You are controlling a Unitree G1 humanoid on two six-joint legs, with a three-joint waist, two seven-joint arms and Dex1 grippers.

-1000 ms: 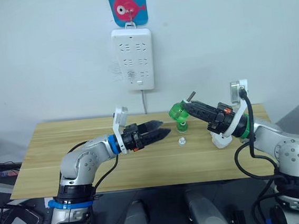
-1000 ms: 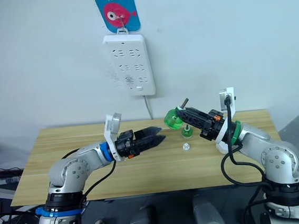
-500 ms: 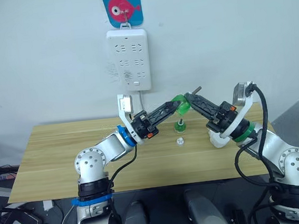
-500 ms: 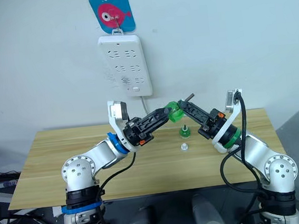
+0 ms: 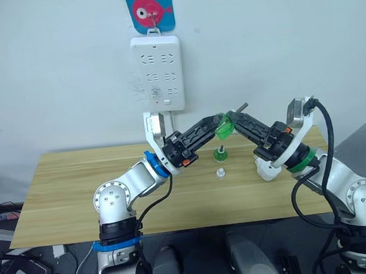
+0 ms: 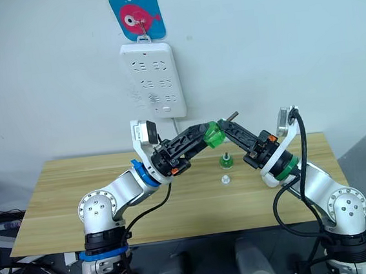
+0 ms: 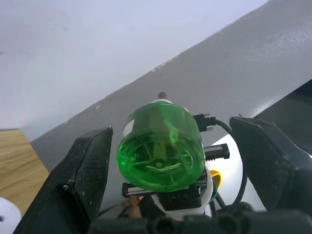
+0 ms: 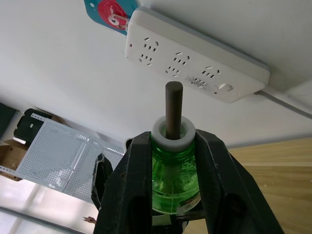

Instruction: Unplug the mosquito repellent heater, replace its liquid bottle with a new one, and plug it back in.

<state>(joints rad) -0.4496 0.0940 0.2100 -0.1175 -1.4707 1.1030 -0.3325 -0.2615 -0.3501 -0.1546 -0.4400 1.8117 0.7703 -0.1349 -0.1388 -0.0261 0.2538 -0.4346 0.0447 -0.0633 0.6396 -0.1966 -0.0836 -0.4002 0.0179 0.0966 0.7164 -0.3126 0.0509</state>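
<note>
My right gripper (image 5: 234, 120) is shut on a green liquid bottle (image 5: 223, 126) held in the air over the table, its dark wick (image 8: 173, 106) pointing toward the wall. My left gripper (image 5: 214, 122) is open, and its fingers (image 7: 82, 181) stand either side of the bottle's base (image 7: 160, 146) with a gap on both sides. A second green bottle (image 5: 220, 153) stands upright on the table. The mosquito repellent heater (image 5: 266, 170), small, white and rounded, lies on the table under my right forearm, partly hidden.
A white power strip (image 5: 158, 72) hangs on the wall under a blue fish sign (image 5: 150, 8), its cord running down behind the wooden table (image 5: 64, 187). A small white cap (image 5: 219, 172) lies near the standing bottle.
My left arm has risen from low over the table, and its open fingers now straddle the held bottle's base. The right gripper lifted the bottle slightly. The camera shifted too.
</note>
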